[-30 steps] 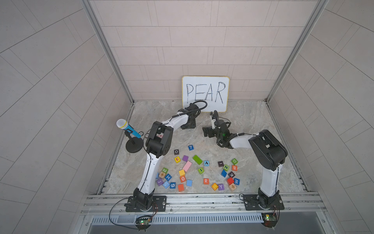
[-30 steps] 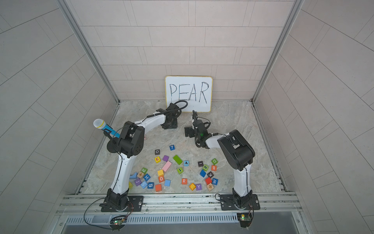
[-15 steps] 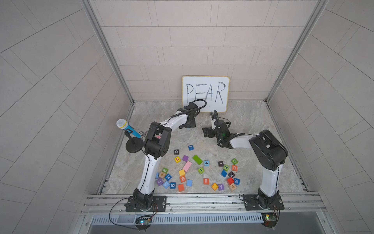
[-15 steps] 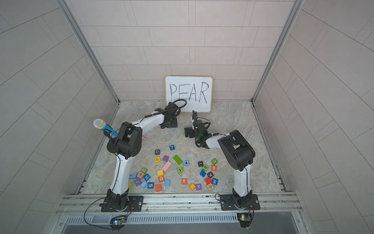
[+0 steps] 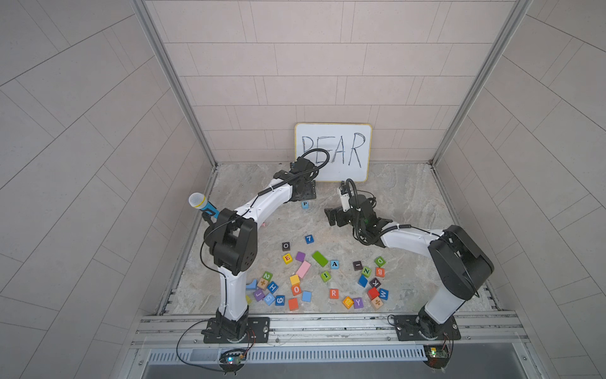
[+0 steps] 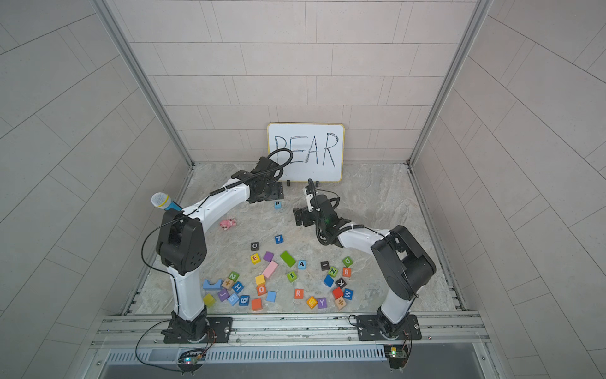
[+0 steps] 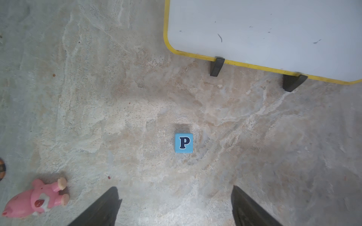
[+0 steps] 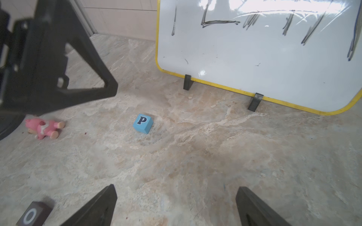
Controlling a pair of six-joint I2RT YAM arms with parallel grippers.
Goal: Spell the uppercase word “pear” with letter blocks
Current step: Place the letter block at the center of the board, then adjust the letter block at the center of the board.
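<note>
P block [image 5: 305, 204] newly on marbled tabletop [image 5: 410, 197]

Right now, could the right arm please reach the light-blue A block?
Probably yes: the A block lies uncovered, no arm above it, and the right arm has its jaws open and empty. The long green block and the I block sit close beside it.

The P block [image 5: 305, 204] lies before the whiteboard [image 5: 333, 152], well behind the E block [image 5: 287, 258], A block [image 5: 334, 263] and R block [image 5: 333, 293].
</note>
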